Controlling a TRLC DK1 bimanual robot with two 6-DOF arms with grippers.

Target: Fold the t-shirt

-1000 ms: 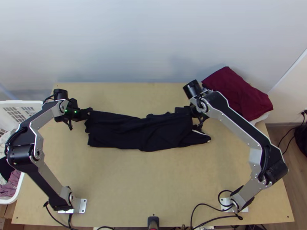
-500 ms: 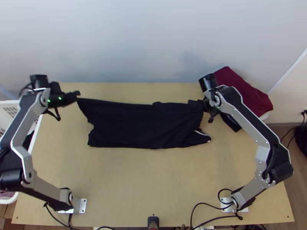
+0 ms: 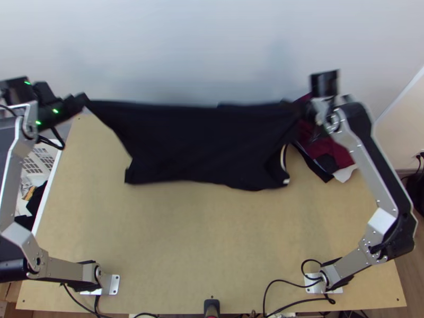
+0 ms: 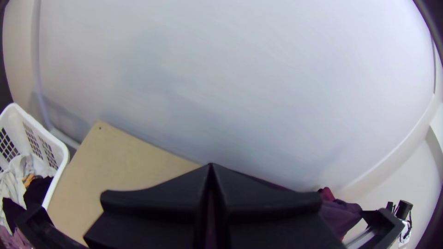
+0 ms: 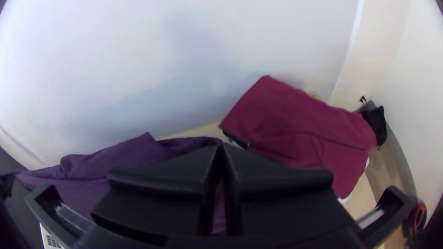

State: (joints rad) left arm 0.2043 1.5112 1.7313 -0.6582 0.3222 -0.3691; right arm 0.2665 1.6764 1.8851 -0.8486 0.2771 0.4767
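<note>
Stretched between the two grippers, the black t-shirt (image 3: 196, 143) has its far edge raised off the table and its near edge low over the wood. At the upper left, my left gripper (image 3: 85, 100) is shut on one far corner. My right gripper (image 3: 299, 108) is shut on the opposite far corner, beside the red pile. In the left wrist view my left gripper (image 4: 211, 168) has its fingers pressed together. The right wrist view shows my right gripper (image 5: 221, 147) with fingers together and the shirt (image 5: 110, 154), purplish there, running off to one side.
A folded dark red cloth (image 5: 304, 129) lies on a stack at the table's back right corner, with dark and white cloth under it. A white basket (image 4: 62, 157) of clothes stands beside the table's left edge. Cables (image 3: 275, 297) lie along the near edge.
Both grippers have risen and moved toward the back wall and apart, still holding the shirt. Its far edge has gone up with them, and its near edge has slid a little toward the back.
</note>
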